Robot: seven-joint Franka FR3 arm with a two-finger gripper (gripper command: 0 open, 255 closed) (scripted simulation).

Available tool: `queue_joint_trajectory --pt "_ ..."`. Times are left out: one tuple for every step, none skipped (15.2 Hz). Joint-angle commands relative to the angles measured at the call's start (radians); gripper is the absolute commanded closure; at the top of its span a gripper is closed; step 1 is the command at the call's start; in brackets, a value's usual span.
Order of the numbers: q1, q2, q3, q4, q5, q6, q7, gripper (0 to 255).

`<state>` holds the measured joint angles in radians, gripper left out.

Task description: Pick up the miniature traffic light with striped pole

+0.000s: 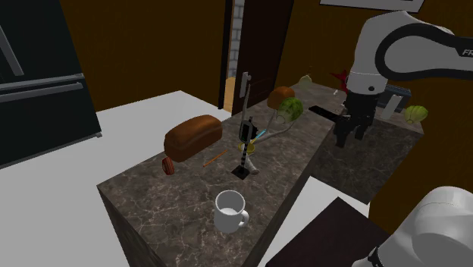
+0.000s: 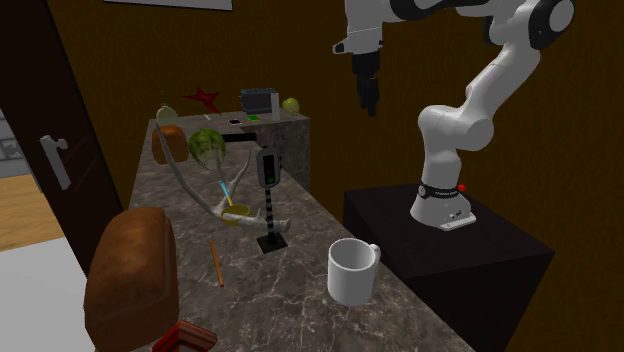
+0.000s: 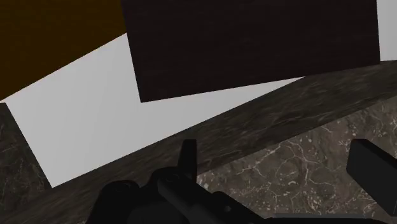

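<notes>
Your traffic light (image 2: 268, 168) stands upright on the marbled counter (image 2: 290, 305), near the white mug (image 2: 352, 270): a dark head on a striped pole with a flat black base. Its lamps are too small to read. The gripper (image 2: 368, 105) hangs well apart from it, and you cannot tell whether it is open or closed

We read one marking in the shoulder view: the light letters "FR" (image 1: 463, 53), cut off by the picture's edge. They stand on the white upper link of the arm (image 1: 402, 45), well above the jaws of the gripper (image 1: 349, 141).
</notes>
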<state>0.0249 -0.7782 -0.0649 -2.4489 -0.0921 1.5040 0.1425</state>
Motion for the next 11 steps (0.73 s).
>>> queue_joint_trajectory --pt "0.0 0.0 0.0 0.0 0.0 0.0 0.0 0" --pt "0.01 0.03 -0.004 0.008 -0.001 0.033 -0.018 0" --pt "0.02 0.06 -0.008 0.016 -0.001 0.066 -0.035 0" --pt "0.029 0.091 -0.011 0.026 -0.001 0.098 -0.053 0" --pt "0.039 0.121 -0.014 0.037 0.0 0.128 -0.071 0" --pt "0.049 0.152 -0.017 0.049 0.001 0.158 -0.088 0" --pt "0.058 0.183 -0.02 0.062 0.002 0.187 -0.106 0" --pt "0.067 0.213 -0.022 0.076 0.004 0.215 -0.124 0" --pt "0.077 0.244 -0.024 0.091 0.007 0.242 -0.142 0" --pt "0.086 0.275 -0.026 0.107 0.01 0.267 -0.16 0" --pt "0.096 0.305 -0.027 0.124 0.013 0.292 -0.178 0"
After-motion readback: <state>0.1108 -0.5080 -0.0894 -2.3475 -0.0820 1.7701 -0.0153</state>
